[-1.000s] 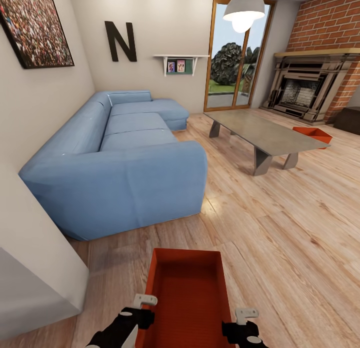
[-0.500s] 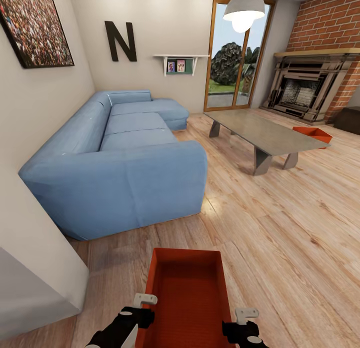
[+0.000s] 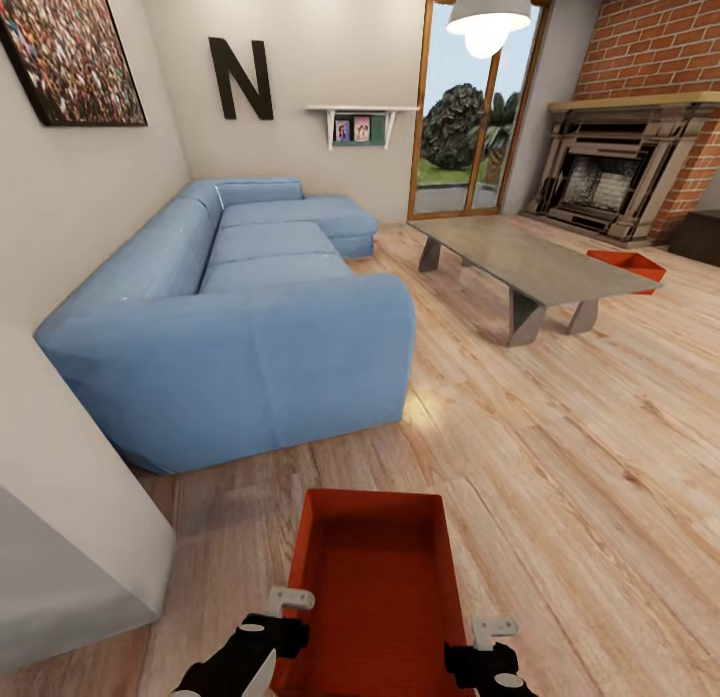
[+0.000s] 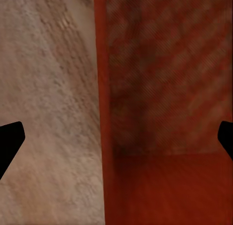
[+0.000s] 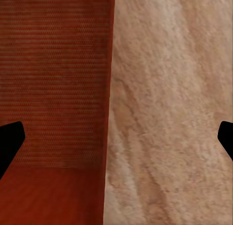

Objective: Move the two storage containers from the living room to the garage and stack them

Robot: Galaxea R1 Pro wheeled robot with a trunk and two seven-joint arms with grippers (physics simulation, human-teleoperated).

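The head view looks from high up, forward and down across a living room, with the sofa (image 3: 240, 317) at centre left, the low table (image 3: 520, 262) at upper right, and the near orange bin (image 3: 372, 587) at the bottom centre of the frame. The left wrist view sits very close above that bin's (image 4: 165, 89) one side wall, facing down onto it and the plank floor (image 4: 48, 104). The right wrist view does the same at the opposite wall (image 5: 109, 89). All three views share the bin and the floor (image 5: 170, 108) beside it.
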